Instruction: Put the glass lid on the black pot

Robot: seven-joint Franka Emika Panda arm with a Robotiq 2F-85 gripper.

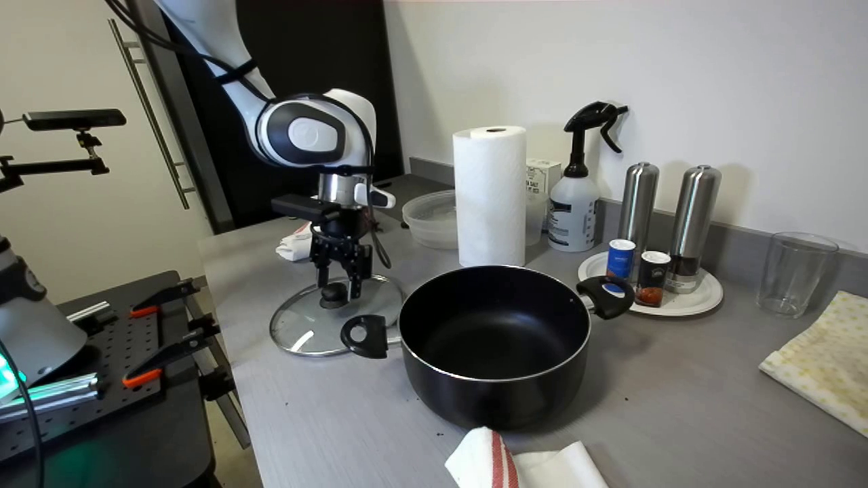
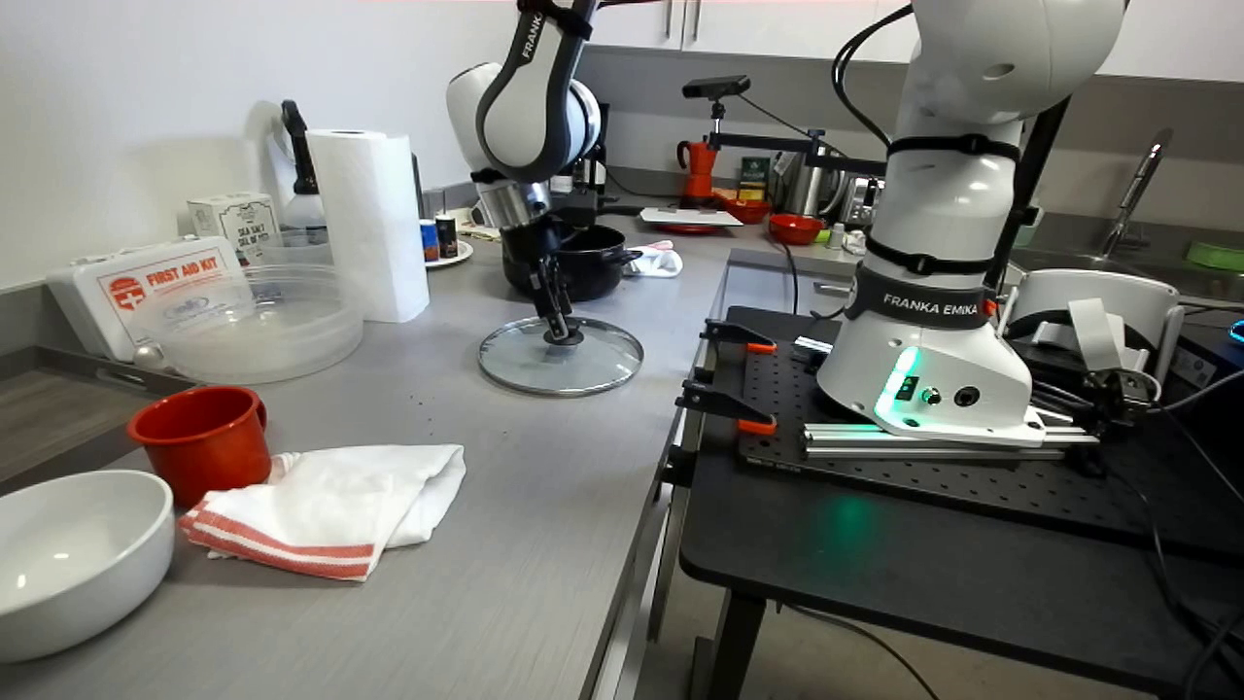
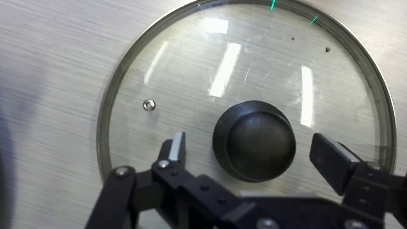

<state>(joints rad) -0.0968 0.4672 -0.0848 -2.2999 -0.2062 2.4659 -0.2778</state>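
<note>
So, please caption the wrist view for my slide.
Open black gripper astride the round black knob of a clear round glass lid.

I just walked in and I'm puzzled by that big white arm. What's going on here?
A robot arm has its open claw on either side of the black knob of a glass lid; gaps show, so nothing is gripped yet. The lid lies flat on the counter near the uncovered black pot. Covering that pot is probably the aim.
</note>
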